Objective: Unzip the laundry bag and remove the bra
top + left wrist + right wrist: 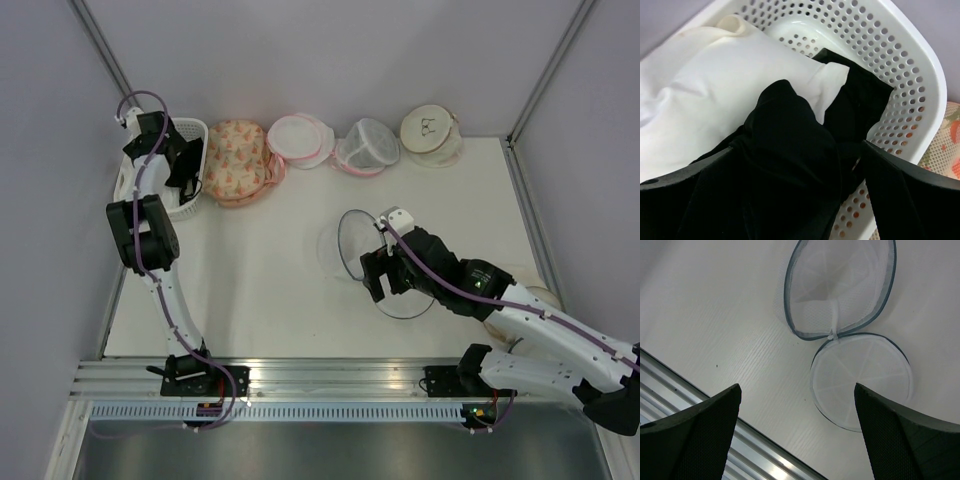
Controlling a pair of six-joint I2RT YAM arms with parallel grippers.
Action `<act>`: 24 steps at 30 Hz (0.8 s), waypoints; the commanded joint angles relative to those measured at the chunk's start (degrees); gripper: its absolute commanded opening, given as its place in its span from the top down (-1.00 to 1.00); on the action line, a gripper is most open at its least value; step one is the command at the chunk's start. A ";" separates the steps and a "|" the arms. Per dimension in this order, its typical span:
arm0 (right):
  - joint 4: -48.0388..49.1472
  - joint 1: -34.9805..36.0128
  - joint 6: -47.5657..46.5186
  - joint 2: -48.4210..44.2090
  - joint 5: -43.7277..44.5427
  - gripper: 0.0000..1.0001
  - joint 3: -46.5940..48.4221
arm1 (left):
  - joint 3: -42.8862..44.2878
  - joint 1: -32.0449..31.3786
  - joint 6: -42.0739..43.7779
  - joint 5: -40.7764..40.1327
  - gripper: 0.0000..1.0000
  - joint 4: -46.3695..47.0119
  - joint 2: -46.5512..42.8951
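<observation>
The laundry bag (345, 245) lies unzipped on the table, its round mesh body (840, 290) and its flat lid (860, 380) spread apart, with nothing inside. My right gripper (378, 280) hangs just above it, open and empty (797, 387). The black bra (790, 125) lies in the white perforated basket (195, 205) at the far left, partly on a white cloth (715, 85). My left gripper (188, 165) is down in the basket (920, 75). Its jaws stand wide apart (797, 150), with the bra bunched between them.
Along the back wall stand a floral pink bag (237, 160), two pink-trimmed mesh bags (300, 140) (367, 147) and a beige round bag (430, 133). A metal rail (320, 375) runs along the near table edge. Walls close in on both sides.
</observation>
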 commanded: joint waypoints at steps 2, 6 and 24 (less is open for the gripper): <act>2.02 -0.06 2.77 -2.39 3.07 -0.96 0.42 | -4.39 0.21 -3.86 -4.87 -0.99 -0.75 -11.04; 0.62 -0.06 7.69 -2.05 13.18 -0.96 0.85 | -13.97 -1.45 -5.00 -1.81 -0.99 -0.66 -22.09; -18.12 -0.85 55.24 1.30 32.20 -0.96 -11.34 | -55.90 -29.39 -8.61 23.84 -0.99 -1.89 -76.52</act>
